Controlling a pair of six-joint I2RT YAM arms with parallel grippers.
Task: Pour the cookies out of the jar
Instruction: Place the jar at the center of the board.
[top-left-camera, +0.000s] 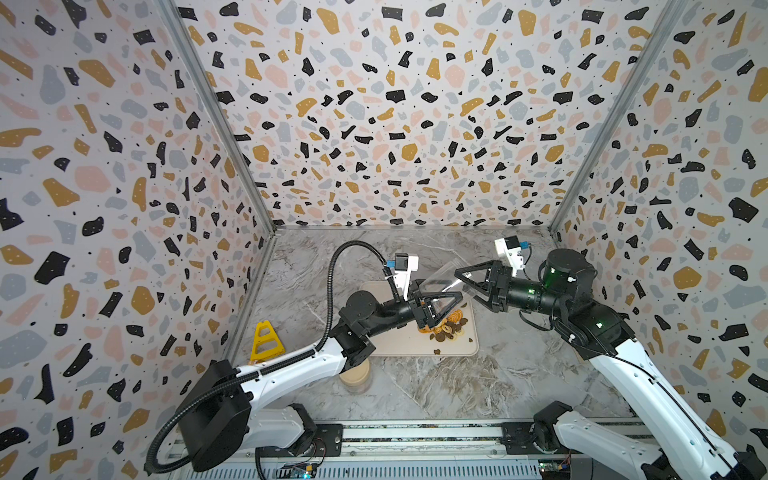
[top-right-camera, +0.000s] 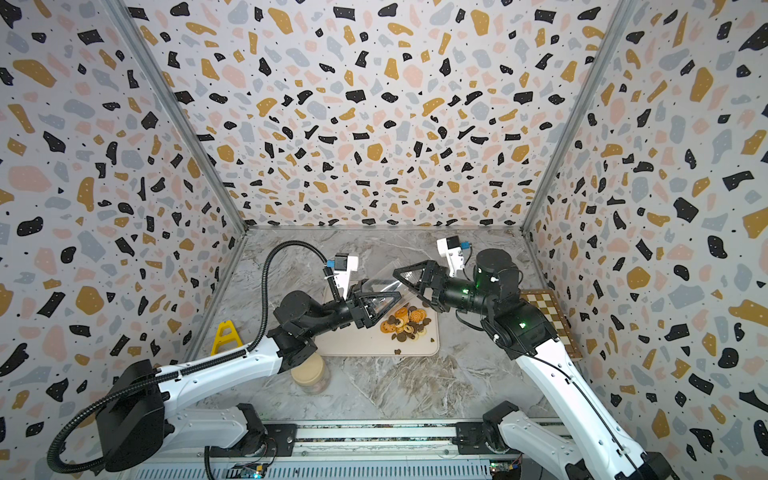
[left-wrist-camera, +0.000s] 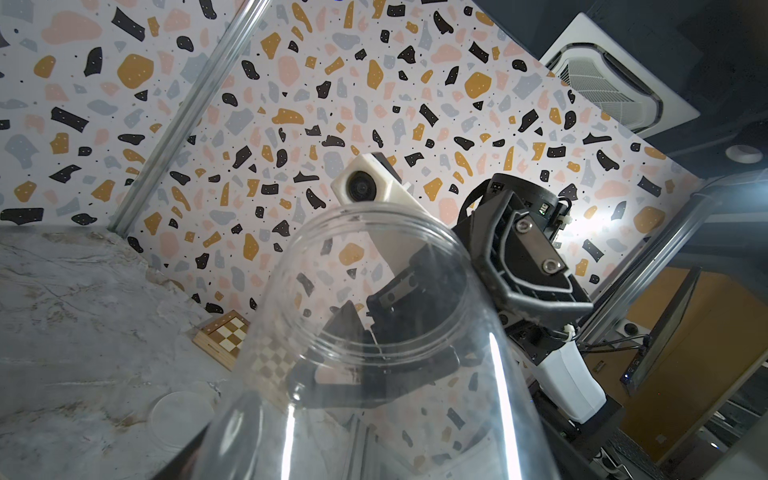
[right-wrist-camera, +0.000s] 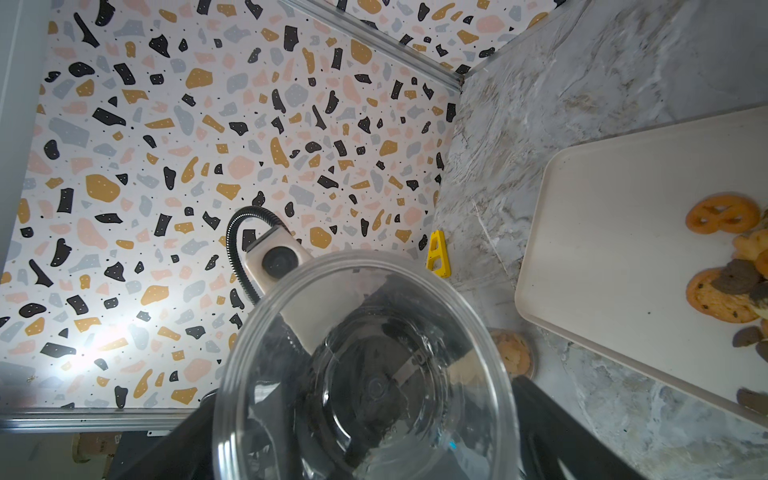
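gripping the base end of the clear jar (top-left-camera: 446, 279), left claw (top-left-camera: 446, 306) is holding it tilted above the beige tray (top-left-camera: 395, 345); cookies (top-left-camera: 449, 324) are lying heaped on the tray below; right claw (top-left-camera: 466, 281) is open at the jar's mouth end, jar looking empty.

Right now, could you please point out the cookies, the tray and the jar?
cookies (top-right-camera: 405, 323): in a top view, middle of the pile.
tray (top-left-camera: 399, 343): in a top view, bare surface.
jar (right-wrist-camera: 368, 374): right wrist view, see-through middle.

Golden, brown cookies (top-right-camera: 405, 322), cream tray (top-right-camera: 361, 345)
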